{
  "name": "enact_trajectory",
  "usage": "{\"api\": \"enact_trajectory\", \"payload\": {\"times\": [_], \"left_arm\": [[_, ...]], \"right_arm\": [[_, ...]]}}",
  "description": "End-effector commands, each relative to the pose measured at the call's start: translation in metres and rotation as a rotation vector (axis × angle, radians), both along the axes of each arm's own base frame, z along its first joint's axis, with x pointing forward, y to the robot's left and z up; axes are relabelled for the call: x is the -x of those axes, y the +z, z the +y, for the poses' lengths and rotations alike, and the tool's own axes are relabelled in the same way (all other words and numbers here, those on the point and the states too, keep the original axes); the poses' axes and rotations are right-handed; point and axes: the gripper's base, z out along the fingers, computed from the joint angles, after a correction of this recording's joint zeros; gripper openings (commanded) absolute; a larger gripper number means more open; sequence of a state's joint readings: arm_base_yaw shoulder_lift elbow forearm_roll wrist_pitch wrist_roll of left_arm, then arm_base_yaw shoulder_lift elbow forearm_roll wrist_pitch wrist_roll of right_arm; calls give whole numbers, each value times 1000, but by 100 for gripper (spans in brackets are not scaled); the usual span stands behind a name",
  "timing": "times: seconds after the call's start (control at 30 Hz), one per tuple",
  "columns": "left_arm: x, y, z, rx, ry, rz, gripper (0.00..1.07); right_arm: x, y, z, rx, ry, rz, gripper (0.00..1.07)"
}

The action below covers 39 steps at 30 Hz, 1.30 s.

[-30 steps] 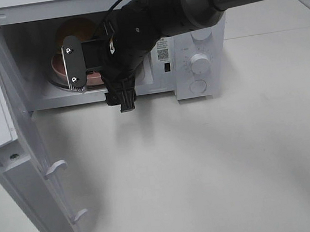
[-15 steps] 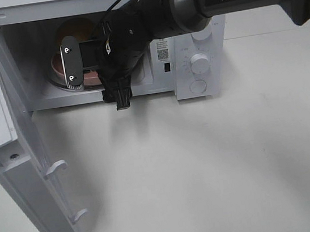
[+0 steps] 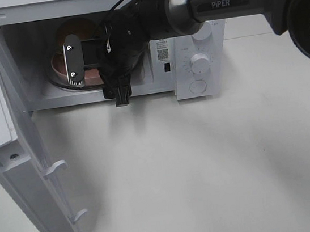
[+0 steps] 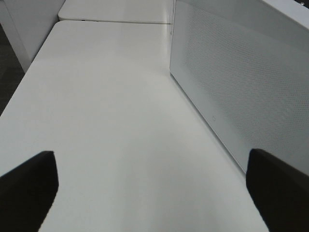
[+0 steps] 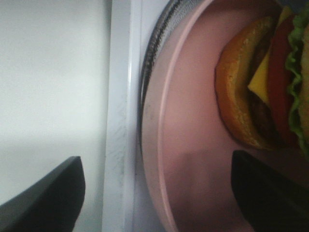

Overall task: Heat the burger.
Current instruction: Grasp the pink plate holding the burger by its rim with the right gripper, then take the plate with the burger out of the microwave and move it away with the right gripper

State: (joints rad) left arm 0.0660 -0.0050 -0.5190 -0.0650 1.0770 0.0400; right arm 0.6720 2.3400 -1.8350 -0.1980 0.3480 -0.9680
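Note:
The burger [image 3: 74, 28], golden bun with lettuce and cheese at its edge [image 5: 263, 96], lies on a pink plate [image 3: 55, 64] inside the open microwave [image 3: 38, 97]. My right gripper [image 3: 96, 81] reaches into the cavity from the front. In the right wrist view the right gripper [image 5: 154, 198] stands open, with the plate's rim [image 5: 166, 121] between its widely spread fingers and nothing clamped. My left gripper [image 4: 154, 193] is open over the bare table, beside the door's perforated outer face. It does not show in the exterior high view.
The microwave door [image 3: 17, 157] hangs open to the left, its two latch hooks sticking out over the table. Control knobs [image 3: 198, 63] sit on the microwave's right panel. A glass turntable [image 5: 153, 58] lies under the plate. White table [image 3: 207, 166] stretches in front.
My right arm has shifted slightly deeper toward the microwave cavity, and its fingers have drawn a little closer together. The burger, the plate and the left gripper have not moved.

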Motion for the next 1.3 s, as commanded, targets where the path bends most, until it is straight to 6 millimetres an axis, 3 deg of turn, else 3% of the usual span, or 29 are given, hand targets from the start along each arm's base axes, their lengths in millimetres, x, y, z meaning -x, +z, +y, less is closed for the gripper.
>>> {"api": "enact_trajectory", "payload": {"times": [0.03,0.4,0.6,0.73,0.77,0.8,0.83,0.87,0.93,0.97,1.0,1.3], "left_arm": [[0,0,0,3,-1,-13,98],[0,0,0,3,-2,-13,98],[0,0,0,3,-2,-13,98],[0,0,0,3,-2,-13,98],[0,0,0,3,-2,-13,98],[0,0,0,3,-2,-13,98],[0,0,0,3,-2,-13,98],[0,0,0,3,-2,-13,98],[0,0,0,3,-2,-13,98],[0,0,0,3,-2,-13,98],[0,0,0,3,-2,-13,98],[0,0,0,3,-2,-13,98]], "right_arm": [[-5,1,-1,-22,-10,-16,80],[-11,-21,-1,-8,-19,10,77],[-10,-22,-1,-11,-32,21,70],[-10,-22,-1,-14,-34,21,55],[-10,-22,-1,-14,-34,21,44],[-10,-22,-1,-14,-34,21,44],[-10,-22,-1,-12,-34,22,31],[-10,-22,-1,-12,-34,22,31],[-6,-23,2,-1,-27,33,12],[-6,-23,2,-1,-27,33,12],[-6,-23,1,7,-27,37,3],[-1,-23,7,13,-8,37,0]]}}
